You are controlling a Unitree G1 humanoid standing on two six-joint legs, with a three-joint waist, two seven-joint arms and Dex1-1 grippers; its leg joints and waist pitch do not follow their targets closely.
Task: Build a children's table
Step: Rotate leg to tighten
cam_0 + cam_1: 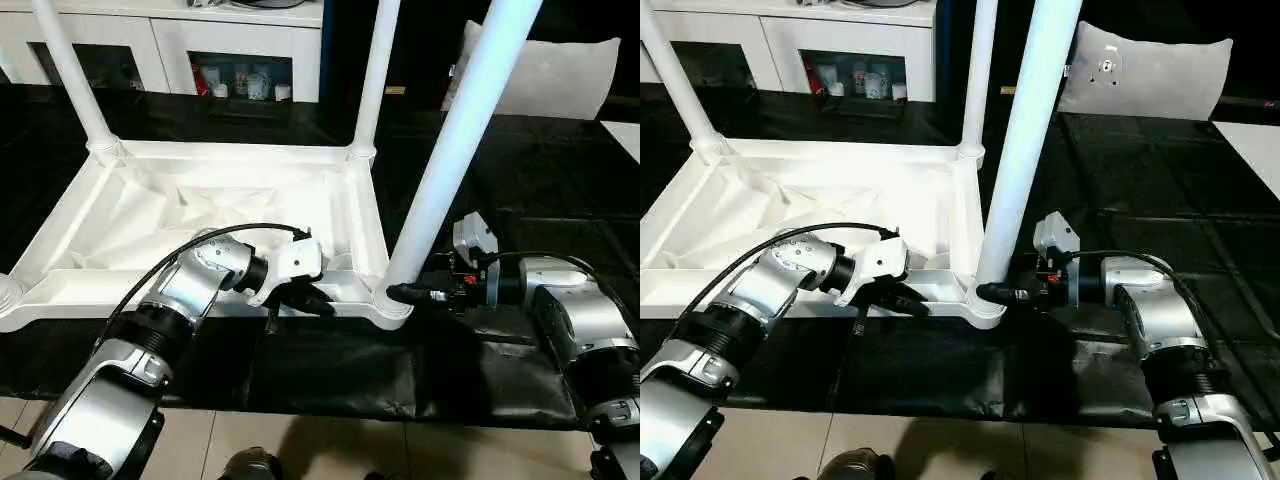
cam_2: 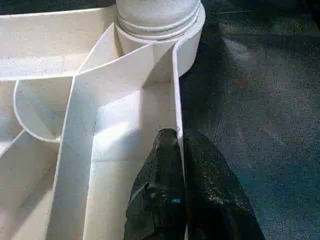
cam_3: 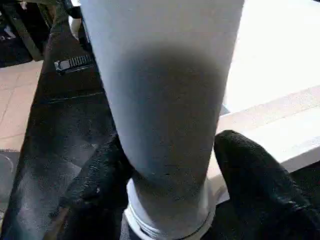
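Pinching the upturned white plastic table's near rim [image 2: 176, 100] with left end effector [image 2: 181, 145], right end effector [image 3: 165, 170] straddling the near-right white tubular leg [image 1: 450, 150]; seat squarely.

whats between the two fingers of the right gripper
The near-corner table leg, just above its socket, stands between the right gripper fingers, seen in the right wrist view.
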